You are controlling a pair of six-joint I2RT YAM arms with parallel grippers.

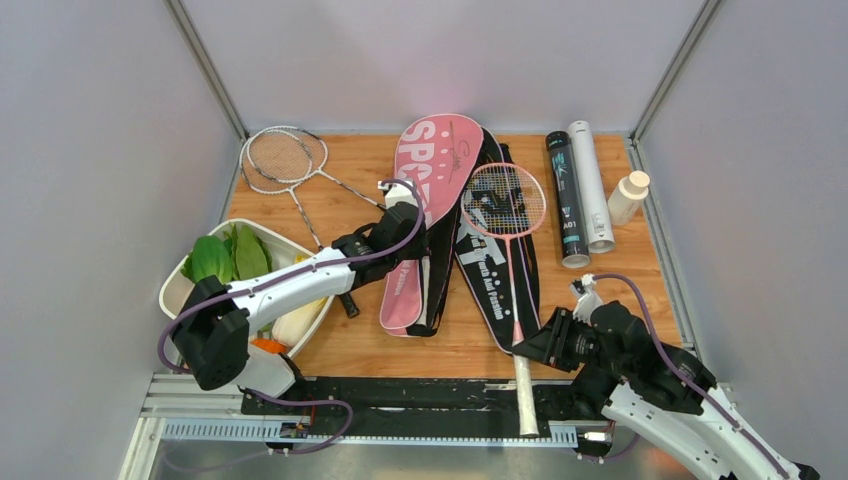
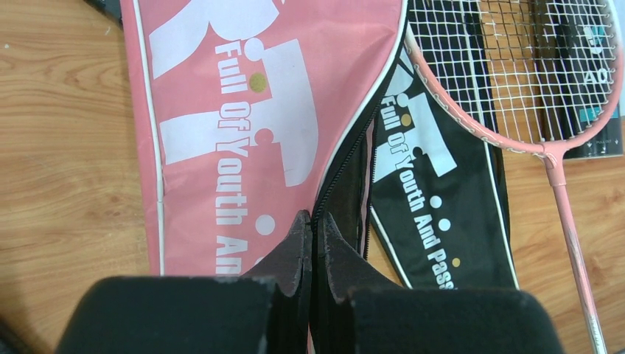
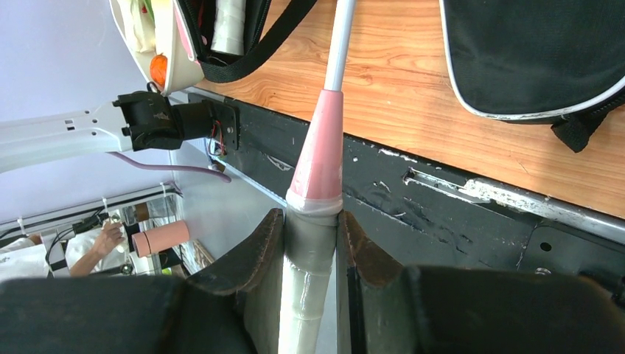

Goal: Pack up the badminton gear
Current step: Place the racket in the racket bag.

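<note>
A pink "SPORT" racket bag (image 1: 432,170) lies mid-table, overlapping a black bag (image 1: 490,275). My left gripper (image 1: 417,248) is shut on the pink bag's (image 2: 221,110) zipper edge; the thin black edge runs between the fingertips of the left gripper (image 2: 313,219). A pink racket (image 1: 503,200) is held up over the black bag (image 2: 442,206), its handle past the table's near edge. My right gripper (image 1: 532,347) is shut on that white-wrapped handle (image 3: 304,287), just below the pink cone; the right gripper (image 3: 309,221) shows in its wrist view. Two silver rackets (image 1: 285,158) lie far left. A black tube (image 1: 567,200) and a white tube (image 1: 592,185) lie far right. No shuttlecocks show.
A white tray of vegetables (image 1: 175,290) sits at the near left, under my left arm. A small white bottle with a tan cap (image 1: 628,197) stands by the right wall. A black rail (image 1: 420,395) runs along the table's near edge. Grey walls close in three sides.
</note>
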